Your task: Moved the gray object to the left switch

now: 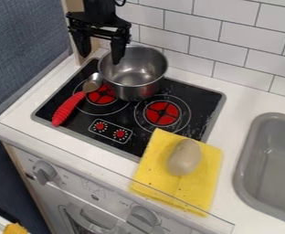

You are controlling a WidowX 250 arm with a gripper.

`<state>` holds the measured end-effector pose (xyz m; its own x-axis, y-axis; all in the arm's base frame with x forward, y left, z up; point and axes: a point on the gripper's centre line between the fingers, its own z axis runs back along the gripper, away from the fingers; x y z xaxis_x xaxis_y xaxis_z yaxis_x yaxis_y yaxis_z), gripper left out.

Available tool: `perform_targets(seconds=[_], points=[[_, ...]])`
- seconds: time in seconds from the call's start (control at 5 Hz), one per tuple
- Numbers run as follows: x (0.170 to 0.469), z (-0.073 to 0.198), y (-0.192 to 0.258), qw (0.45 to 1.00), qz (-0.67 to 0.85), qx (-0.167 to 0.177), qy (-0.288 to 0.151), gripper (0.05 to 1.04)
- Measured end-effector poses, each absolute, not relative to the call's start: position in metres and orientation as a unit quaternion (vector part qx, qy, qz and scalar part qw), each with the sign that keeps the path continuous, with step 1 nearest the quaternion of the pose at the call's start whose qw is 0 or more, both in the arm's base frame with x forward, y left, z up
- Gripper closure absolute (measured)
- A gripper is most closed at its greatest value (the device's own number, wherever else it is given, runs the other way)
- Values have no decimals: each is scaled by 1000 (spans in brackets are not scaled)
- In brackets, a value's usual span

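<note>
Far left, well below my hand, there's the left knob on the front panel. Next, the red-handled spoon lies nearer below me on the stove. My hand's wide open, nothing in its grip, fingers pointing down. Just right and lower, the steel pot. Farther right and down, the gray object rests on the yellow cloth, with the sink beyond.

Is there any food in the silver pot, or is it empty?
The pot looks empty: you can see down to its bare, shiny metal bottom, with nothing lying on the part that shows.
</note>
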<state>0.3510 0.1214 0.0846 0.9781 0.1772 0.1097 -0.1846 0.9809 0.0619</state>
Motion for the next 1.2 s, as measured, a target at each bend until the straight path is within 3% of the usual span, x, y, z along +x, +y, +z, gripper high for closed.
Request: perform_targets(seconds=[0.4,0.6,0.8,1.0,1.2], points=[[351,71,100,997,70,18,-33,78],[345,103,65,997,35,21,-59,78],[322,123,30,996,6,44,-74,78],[292,121,-6,996,-25,51,-70,78],[266,100,-31,996,-20,69,-44,78]])
